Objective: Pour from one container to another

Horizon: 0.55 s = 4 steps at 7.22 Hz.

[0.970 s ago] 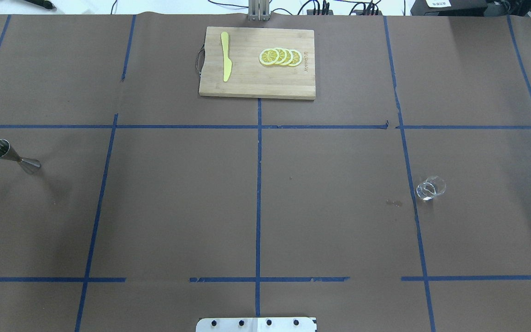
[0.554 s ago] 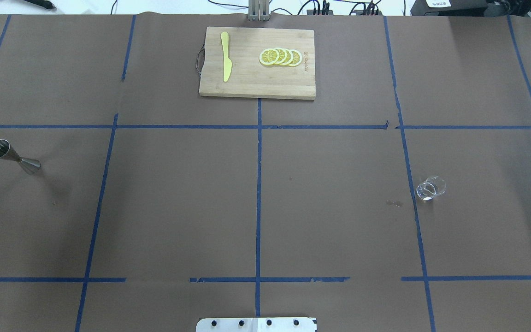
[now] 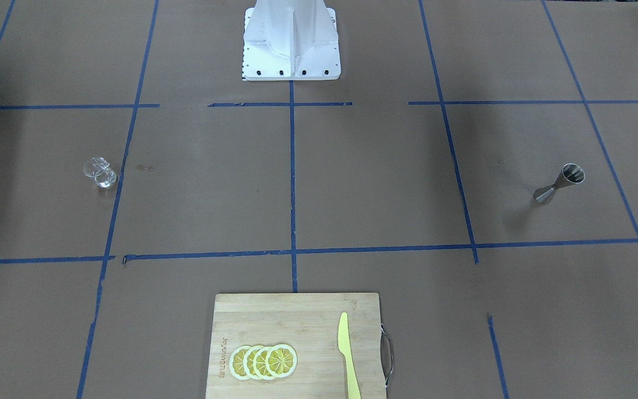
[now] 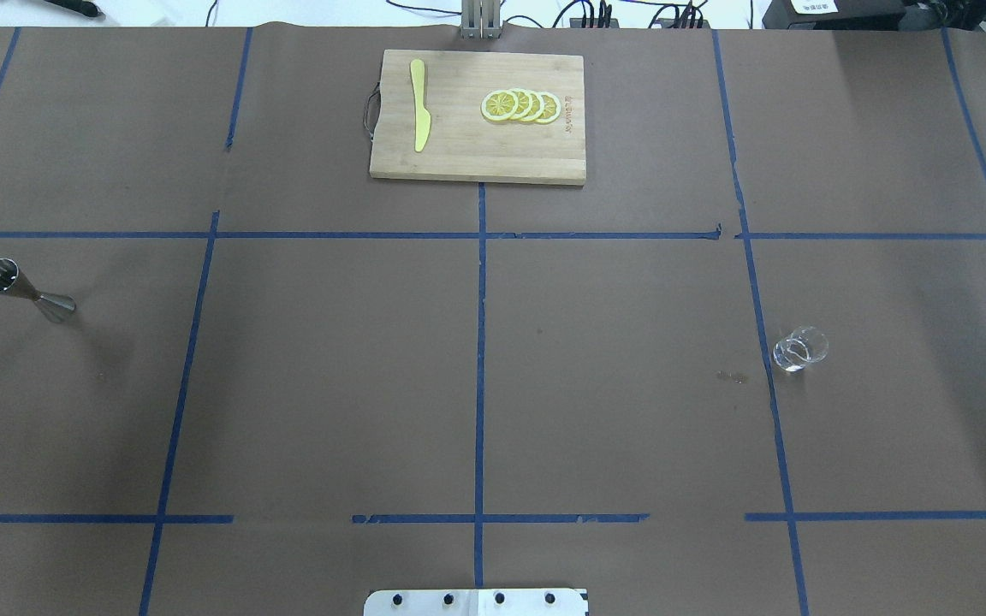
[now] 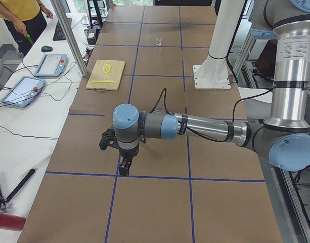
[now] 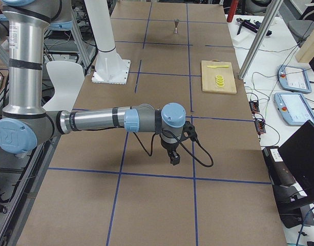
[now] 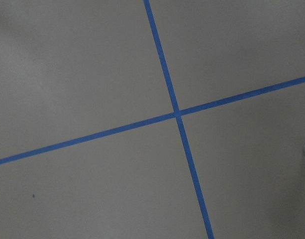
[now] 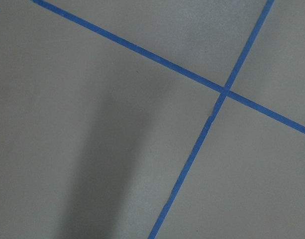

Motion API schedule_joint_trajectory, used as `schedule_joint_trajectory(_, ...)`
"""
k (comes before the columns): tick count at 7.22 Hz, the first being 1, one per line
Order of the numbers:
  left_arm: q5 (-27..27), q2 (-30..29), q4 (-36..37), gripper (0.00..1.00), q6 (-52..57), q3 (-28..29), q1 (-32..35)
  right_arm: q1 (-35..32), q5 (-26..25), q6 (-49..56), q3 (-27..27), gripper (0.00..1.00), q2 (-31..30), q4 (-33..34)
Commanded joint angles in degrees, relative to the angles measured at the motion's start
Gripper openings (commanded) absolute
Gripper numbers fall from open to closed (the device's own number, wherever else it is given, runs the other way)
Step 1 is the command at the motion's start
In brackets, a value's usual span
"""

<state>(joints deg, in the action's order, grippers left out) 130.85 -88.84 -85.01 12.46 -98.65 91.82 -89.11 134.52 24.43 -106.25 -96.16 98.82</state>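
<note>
A steel jigger (image 4: pixel 26 291) stands upright at the table's far left, also seen in the front view (image 3: pixel 560 183) and as a small far jigger (image 6: pixel 175 24) in the right-side view. A small clear glass (image 4: pixel 799 348) stands at the right, and the same glass (image 3: pixel 99 172) shows in the front view. Neither arm appears in the overhead or front views. My left gripper (image 5: pixel 125 167) points down over the table's left end. My right gripper (image 6: pixel 173 156) points down over the right end. Whether either is open or shut I cannot tell. Both wrist views show only brown paper and blue tape, but for the jigger's edge in the left one.
A wooden cutting board (image 4: pixel 476 162) lies at the far middle with lemon slices (image 4: pixel 520 105) and a yellow knife (image 4: pixel 418 104) on it. The white robot base (image 3: pixel 291 44) is at the near middle edge. A person (image 5: pixel 23 15) stands past the table's far side, near tablets.
</note>
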Motion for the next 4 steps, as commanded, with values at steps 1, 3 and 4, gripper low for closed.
schedule_joint_trajectory(1, 2.7, 0.6, -0.1, 1.00, -0.1, 0.3, -0.1, -0.3, -3.6, 0.5, -1.0, 1.00, 0.0, 0.6)
schedule_joint_trajectory(3, 3.6, 1.3, -0.1, 1.00, 0.0, 0.2, -0.2, 0.0, -3.6, -0.1, -0.7, 1.00, -0.2, 0.5)
schedule_joint_trajectory(4, 3.7, 1.3, -0.1, 1.00, -0.1, 0.2, -0.2, 0.2, -3.6, -0.1, -0.7, 1.00, -0.2, 0.5)
